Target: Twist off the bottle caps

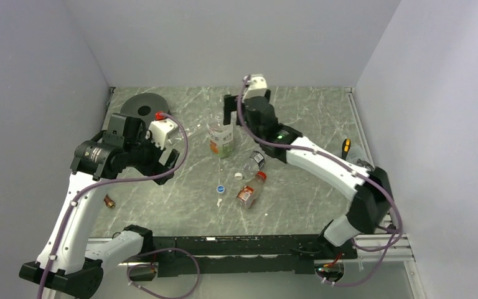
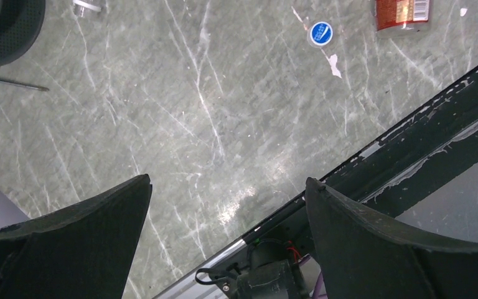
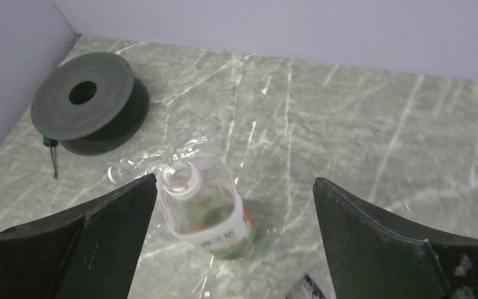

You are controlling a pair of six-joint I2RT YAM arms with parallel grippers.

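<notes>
The larger bottle (image 1: 221,138) with the green-white-orange label stands upright with an open neck; it also shows in the right wrist view (image 3: 206,212). My right gripper (image 1: 230,115) (image 3: 234,180) hangs open and empty above it. A small clear bottle (image 1: 256,160) lies to its right. The red-brown-labelled bottle (image 1: 249,191) (image 2: 401,12) lies with a red cap (image 1: 261,176) on it. A white cap (image 1: 239,176) and a blue cap (image 1: 221,189) (image 2: 321,33) lie loose on the table. My left gripper (image 1: 167,159) (image 2: 227,184) is open and empty over the table's left front.
A large black disc with a hole (image 1: 144,107) (image 3: 90,103) sits at the back left, with a green-handled screwdriver (image 3: 51,156) (image 2: 6,81) beside it. An orange-handled tool (image 1: 346,146) lies at the right edge. A small brown item (image 1: 109,201) lies front left. Walls close three sides.
</notes>
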